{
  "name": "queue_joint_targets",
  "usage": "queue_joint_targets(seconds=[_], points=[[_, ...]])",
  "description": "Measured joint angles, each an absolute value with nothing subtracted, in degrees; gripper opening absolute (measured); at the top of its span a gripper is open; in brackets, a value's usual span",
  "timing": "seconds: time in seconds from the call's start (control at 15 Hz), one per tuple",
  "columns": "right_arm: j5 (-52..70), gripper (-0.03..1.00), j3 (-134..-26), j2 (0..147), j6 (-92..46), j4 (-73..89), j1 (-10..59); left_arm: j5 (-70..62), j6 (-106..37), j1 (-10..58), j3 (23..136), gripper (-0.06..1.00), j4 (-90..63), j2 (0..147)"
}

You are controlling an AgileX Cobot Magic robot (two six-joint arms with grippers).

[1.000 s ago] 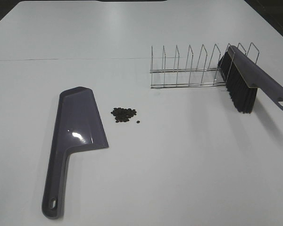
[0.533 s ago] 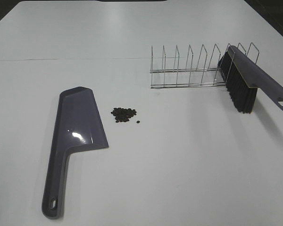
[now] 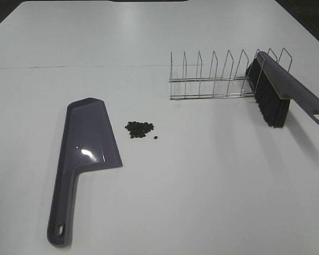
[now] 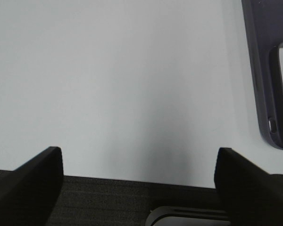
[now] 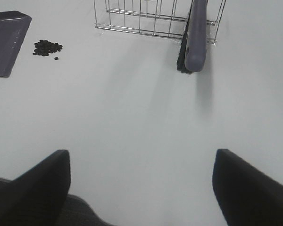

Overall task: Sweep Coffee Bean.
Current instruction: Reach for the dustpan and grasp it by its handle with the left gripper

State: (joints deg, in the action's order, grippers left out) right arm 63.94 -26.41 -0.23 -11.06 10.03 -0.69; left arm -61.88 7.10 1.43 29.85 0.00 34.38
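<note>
Just beside the dustpan [image 3: 87, 143], off the long edge of its wide flat blade, the coffee bean [image 3: 139, 129] lay as a small dark heap of many tiny beans on the white table [image 3: 202, 186]. It was near the blade but apart from it, and one stray bean sat a little farther from the dustpan than the rest. The dustpan itself, purple-grey and glossy, lay flat, its long handle ending in a hang hole. Well apart from the dustpan, beyond the beans, stood a wire rack [image 3: 212, 74]. A matching brush [image 3: 279, 90] leaned at the rack's end farthest from the dustpan, black bristles down. My left claw [image 4: 139, 183] hung near the dustpan's handle end without touching it, its two dark fingers spread wide and gripping nothing. My right claw [image 5: 141, 188] was well apart from the dustpan, likewise spread wide and empty.
</note>
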Motion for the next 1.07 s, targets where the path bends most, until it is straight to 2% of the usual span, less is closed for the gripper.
queue_joint_targets(seconds=[0.6,1.07], points=[[63.9,0.73,-26.4,-0.2,-11.1,10.0,-0.7,-57.4,11.6,1.4,31.6,0.79,-0.6,51.8],[63.9,0.73,-26.4,-0.2,-11.1,10.0,-0.7,-49.4,11.6,1.4,39.2,0.79,-4.1,72.7]])
